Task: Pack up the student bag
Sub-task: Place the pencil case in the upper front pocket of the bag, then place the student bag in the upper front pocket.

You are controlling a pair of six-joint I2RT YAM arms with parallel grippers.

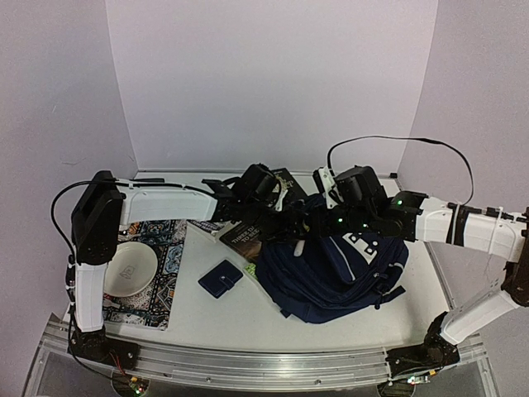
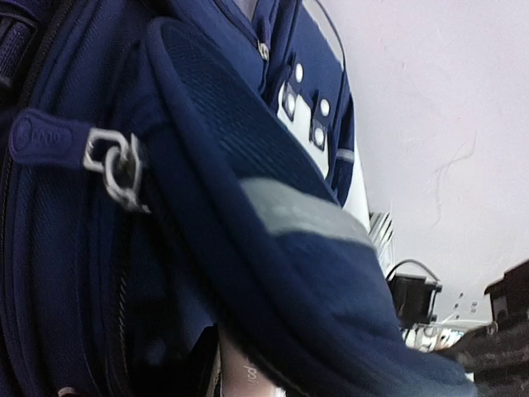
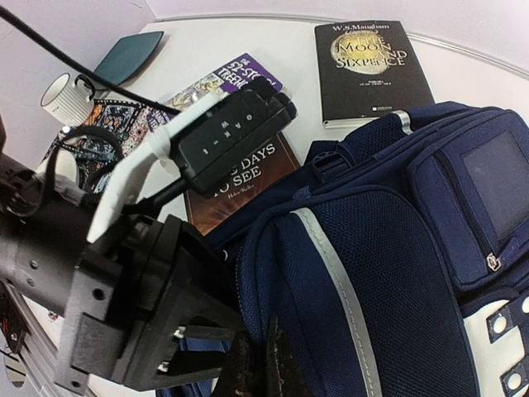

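- Far left of my left gripper (image 1: 289, 222), a patterned mat (image 1: 161, 248) lies along the left edge of the table (image 1: 248, 318), with a white bowl (image 1: 128, 269) on it.
- Nearer the bases than my left jaws, a small navy wallet (image 1: 221, 278) lies apart from the bag. Bare tabletop runs from it down to the metal rail (image 1: 248, 360).
- Just left of and beneath my left jaws is a brown book (image 3: 240, 178) reading "DAYS TO SEE". A purple book (image 3: 248, 74) beyond it shows "52-STOR" and "TREEHO".
- Beyond both jaws, toward the back wall (image 1: 273, 83), a black book (image 3: 372, 70) reads "W.S. Maugham, THE MOON AND SIXPENCE".
- The camera on my left wrist (image 3: 231, 136) is marked "OAK-1".
- My left jaws are pressed into the bag's upper left edge. Navy fabric fills much of that wrist view, so I cannot tell whether they pinch it.
- My right gripper (image 3: 264, 368) sits just right of the left one, fingers closed together. The tips are at the bag's rim, and I cannot make out any fabric between them.
- The student bag (image 1: 339, 273) lies flat, nearer than and right of both jaws, with its white buckle patches and grey stripe facing up. Its right side comes close to the table's right edge. The embossing on the zip pull (image 2: 50, 141) is too blurred to read.
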